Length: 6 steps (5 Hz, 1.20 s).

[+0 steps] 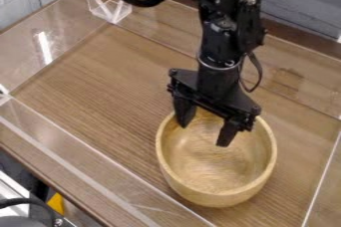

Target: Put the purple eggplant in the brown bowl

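The brown bowl (200, 193), a round light wooden one, stands on the wooden tabletop at the lower right of the camera view. My gripper (204, 132) points straight down over the bowl's back-left part. It is open, its two black fingers (182, 114) are spread wide, and their tips hang at about rim height with nothing between them. The purple eggplant is hidden or out of view. The part of the bowl's floor that shows is bare wood.
Clear acrylic walls (54, 42) fence in the wooden tabletop (107, 82) on the left, front and back. A clear folded plastic piece (110, 10) stands at the back left. The table's front edge runs along the lower left.
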Each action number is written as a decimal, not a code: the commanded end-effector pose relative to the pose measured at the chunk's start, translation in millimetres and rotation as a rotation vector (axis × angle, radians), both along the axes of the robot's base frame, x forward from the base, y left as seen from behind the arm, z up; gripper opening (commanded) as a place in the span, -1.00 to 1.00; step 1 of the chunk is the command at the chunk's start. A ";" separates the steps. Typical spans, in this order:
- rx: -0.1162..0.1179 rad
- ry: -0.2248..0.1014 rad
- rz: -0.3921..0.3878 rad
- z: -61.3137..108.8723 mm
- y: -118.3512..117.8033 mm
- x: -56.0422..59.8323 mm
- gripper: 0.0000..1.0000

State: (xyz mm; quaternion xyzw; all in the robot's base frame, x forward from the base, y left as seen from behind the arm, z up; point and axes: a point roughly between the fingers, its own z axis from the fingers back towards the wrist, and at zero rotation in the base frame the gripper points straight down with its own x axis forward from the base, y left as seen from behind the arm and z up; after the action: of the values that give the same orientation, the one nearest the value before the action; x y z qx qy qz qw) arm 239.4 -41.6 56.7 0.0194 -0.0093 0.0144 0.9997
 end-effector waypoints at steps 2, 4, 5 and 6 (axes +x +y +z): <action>0.000 -0.054 0.020 5.8 3.8 15.0 1.00; 0.005 -0.049 0.026 -2.0 5.5 16.2 1.00; 0.007 -0.048 0.028 -6.4 5.8 16.5 1.00; 0.008 -0.048 0.029 -10.6 5.9 16.6 1.00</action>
State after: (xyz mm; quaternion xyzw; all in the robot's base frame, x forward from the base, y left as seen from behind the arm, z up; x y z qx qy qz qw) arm 250.7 -39.0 39.6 0.0242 -0.0185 0.0243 0.9992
